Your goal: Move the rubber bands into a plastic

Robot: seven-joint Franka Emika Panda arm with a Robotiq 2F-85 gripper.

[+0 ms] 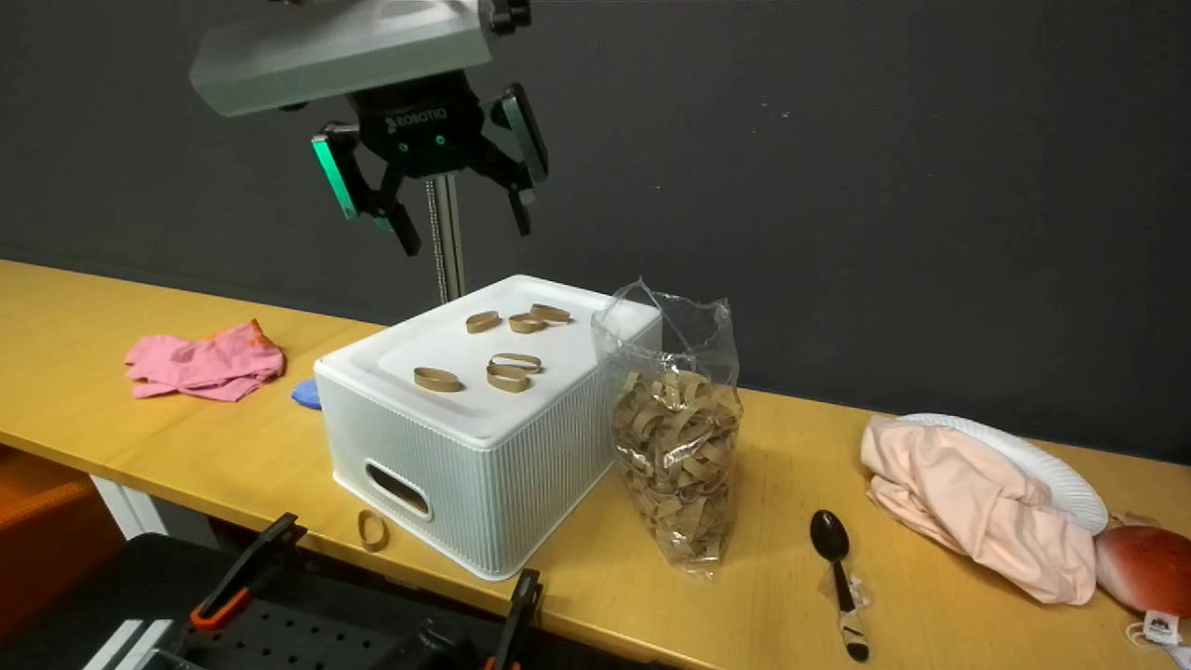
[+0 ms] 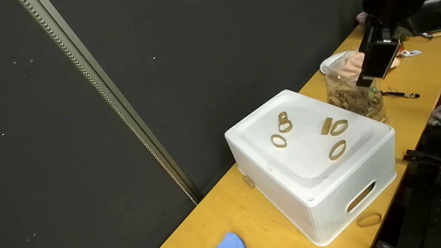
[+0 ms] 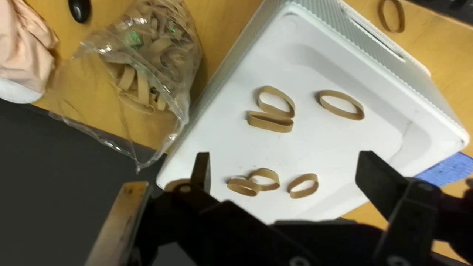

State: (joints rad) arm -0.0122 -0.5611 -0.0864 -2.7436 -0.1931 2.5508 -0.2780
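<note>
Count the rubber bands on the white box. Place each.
6 on the lid. In the wrist view: upper left band, middle left band, upper right band; lower left band, lower middle band, lower right band. Both exterior views also show 6; none seems hidden.

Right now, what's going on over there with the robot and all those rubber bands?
The Robotiq gripper hangs open and empty above a ribbed white box. Six tan rubber bands lie on the box's top, and at least one other band lies on the wooden table beside it. Next to the box, a clear plastic bag stands upright with many more bands inside. Nothing is being handled; the loose bands are probably meant for that bag.
</note>
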